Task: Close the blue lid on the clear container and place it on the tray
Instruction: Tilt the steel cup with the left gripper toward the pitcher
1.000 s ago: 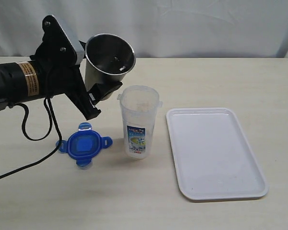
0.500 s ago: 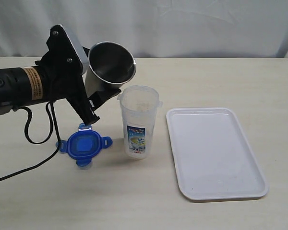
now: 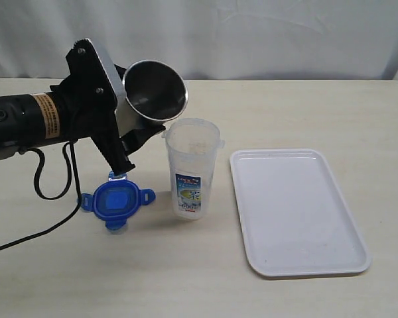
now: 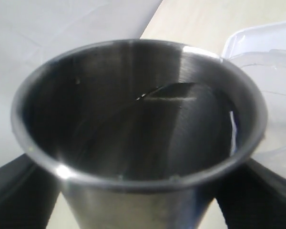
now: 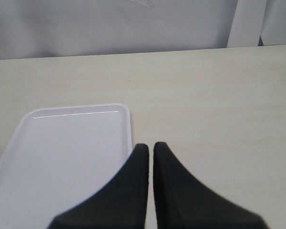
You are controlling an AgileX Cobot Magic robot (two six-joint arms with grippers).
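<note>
Blue lid, small translucent rounded-square plastic with four snap flaps (image 3: 117, 200): lies flat on the pale wooden table (image 3: 186, 285) at front left, flaps splayed outward, untouched. Judged very light and slightly flexible; best pinched across two opposite edges of the raised centre, not by a flap, which would likely bend.

Flat white rectangular plastic tray (image 3: 298, 212): sits at front right.

Tall narrow clear plastic container with printed label (image 3: 192, 169): stands upright and open between lid and tray, near both, touching neither. Judged light, thin-walled, smooth and easy to tip; calls for a grip around the mid-body with modest squeeze, and steadying while the flaps are pressed down.

Left gripper (image 3: 139, 136): clamps a tapered stainless steel cup (image 3: 156, 89), tilted, mouth close to the container rim.

Right gripper (image 5: 150, 145): clenched on nothing, held back, facing the tray.
</note>
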